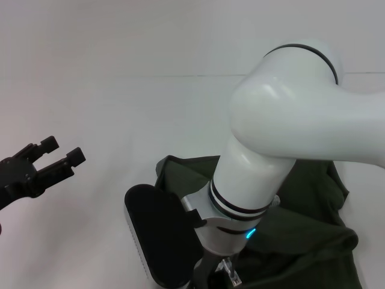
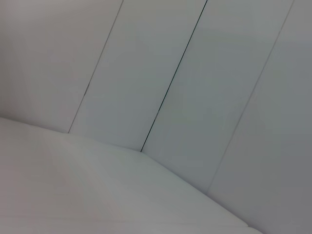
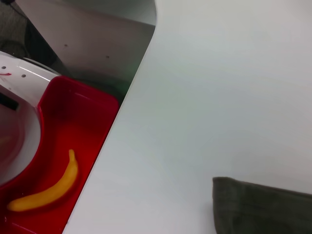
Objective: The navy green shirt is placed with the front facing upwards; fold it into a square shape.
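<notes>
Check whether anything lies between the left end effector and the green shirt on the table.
Nothing visible does. The left end effector hovers open, and only bare white table separates it from the navy green shirt. The right arm reaches down over the shirt's near side, its end effector unclear.

Shirt (image 1: 301,223) largely covered by the right arm (image 1: 289,132) at centre frame; cut off along the lower edge. Right gripper fingers lost at the bottom edge. Red bin (image 3: 73,126) cropped at lower left in right wrist view.
</notes>
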Controlling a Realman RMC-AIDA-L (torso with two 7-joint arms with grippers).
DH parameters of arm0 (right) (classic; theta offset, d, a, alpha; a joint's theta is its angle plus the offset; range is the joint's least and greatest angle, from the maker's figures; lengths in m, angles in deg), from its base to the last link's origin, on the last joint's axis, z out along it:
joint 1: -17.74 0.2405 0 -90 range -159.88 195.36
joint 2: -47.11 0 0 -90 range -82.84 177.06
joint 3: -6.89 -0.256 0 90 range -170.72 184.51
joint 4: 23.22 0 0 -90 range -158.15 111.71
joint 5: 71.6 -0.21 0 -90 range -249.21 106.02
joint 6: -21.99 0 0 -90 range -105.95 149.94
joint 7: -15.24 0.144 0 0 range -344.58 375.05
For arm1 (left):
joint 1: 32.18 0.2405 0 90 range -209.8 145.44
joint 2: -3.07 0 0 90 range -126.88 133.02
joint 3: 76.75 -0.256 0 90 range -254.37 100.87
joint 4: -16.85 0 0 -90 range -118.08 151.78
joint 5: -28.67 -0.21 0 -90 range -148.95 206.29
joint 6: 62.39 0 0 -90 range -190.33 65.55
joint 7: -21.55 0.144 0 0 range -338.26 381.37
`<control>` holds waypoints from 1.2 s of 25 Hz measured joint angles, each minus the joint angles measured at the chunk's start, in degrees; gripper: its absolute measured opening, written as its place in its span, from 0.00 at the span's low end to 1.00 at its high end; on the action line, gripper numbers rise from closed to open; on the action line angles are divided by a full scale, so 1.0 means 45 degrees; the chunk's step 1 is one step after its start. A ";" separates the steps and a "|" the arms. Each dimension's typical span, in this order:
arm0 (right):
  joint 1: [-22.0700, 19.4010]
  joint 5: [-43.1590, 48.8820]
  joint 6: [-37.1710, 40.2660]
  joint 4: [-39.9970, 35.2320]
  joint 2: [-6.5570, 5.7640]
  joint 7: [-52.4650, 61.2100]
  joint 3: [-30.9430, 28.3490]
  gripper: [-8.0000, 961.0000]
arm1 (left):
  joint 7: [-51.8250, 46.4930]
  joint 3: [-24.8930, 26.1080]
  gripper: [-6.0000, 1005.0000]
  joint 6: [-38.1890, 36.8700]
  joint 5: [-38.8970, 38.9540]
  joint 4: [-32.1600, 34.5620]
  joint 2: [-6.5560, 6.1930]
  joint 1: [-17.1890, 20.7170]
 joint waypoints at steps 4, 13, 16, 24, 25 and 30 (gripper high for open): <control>-0.0047 -0.0012 -0.0026 -0.0010 -0.0014 0.0067 -0.0061 0.04 | 0.0003 0.0000 0.94 0.0000 0.0000 0.0000 -0.0002 0.0004; -0.0822 0.0036 0.0035 -0.0912 -0.0219 0.0677 -0.1117 0.02 | 0.0004 -0.0015 0.94 -0.0002 0.0000 -0.0001 -0.0002 0.0003; -0.1214 0.0044 0.0193 -0.1312 -0.0242 0.0747 -0.1849 0.02 | 0.0004 -0.0003 0.94 -0.0001 0.0000 -0.0001 -0.0003 -0.0024; -0.2672 0.0067 0.0966 -0.2359 -0.0276 0.0913 -0.4228 0.03 | -0.0024 0.0000 0.94 -0.0015 0.0000 -0.0001 -0.0003 -0.0035; -0.2946 0.0067 0.1066 -0.2588 -0.0282 0.0952 -0.4465 0.03 | -0.0043 -0.0001 0.94 -0.0016 0.0000 0.0000 -0.0003 -0.0039; -0.4322 0.0008 0.1523 -0.3530 -0.0307 0.1022 -0.5953 0.03 | -0.0088 -0.0001 0.94 -0.0020 0.0000 -0.0001 -0.0020 -0.0091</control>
